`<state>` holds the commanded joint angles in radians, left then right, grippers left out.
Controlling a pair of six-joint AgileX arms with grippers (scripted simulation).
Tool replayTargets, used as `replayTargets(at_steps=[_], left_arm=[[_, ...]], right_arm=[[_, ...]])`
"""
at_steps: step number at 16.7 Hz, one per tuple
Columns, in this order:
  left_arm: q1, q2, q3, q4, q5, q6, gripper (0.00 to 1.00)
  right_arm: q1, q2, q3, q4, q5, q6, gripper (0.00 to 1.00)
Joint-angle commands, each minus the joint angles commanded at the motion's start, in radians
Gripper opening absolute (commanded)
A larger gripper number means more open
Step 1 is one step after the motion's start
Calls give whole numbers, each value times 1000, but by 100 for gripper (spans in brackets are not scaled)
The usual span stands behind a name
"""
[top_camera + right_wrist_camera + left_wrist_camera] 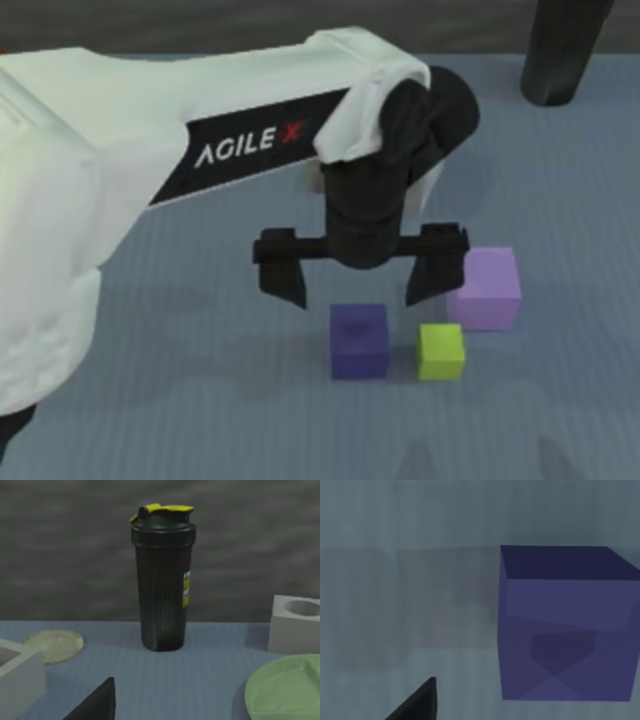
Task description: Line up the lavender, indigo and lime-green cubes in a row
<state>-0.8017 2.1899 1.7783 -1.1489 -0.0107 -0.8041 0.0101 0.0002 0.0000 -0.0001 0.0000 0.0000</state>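
Three cubes near table (180,400) front edge; left gripper (360,282) spread above indigo (359,340)

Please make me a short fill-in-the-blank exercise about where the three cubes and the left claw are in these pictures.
1. The cube between the indigo and the lavender is the ____ cube.
2. The left claw hovers over the cubes with its fingers ____.
3. The largest cube is the ____ one.
4. In the right wrist view, the black shaker bottle has a ____ lid.

Missing words: lime-green; open; lavender; yellow
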Motion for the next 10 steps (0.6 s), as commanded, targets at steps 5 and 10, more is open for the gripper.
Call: replayTargets(at_steps=[5,10], left_arm=[[49,-102,-89,54,-5,11,100],[210,-463,-389,234,-16,63,100]], right_arm=[[29,97,95,-62,-4,27,100],[104,432,380,-248,-3,104,100]])
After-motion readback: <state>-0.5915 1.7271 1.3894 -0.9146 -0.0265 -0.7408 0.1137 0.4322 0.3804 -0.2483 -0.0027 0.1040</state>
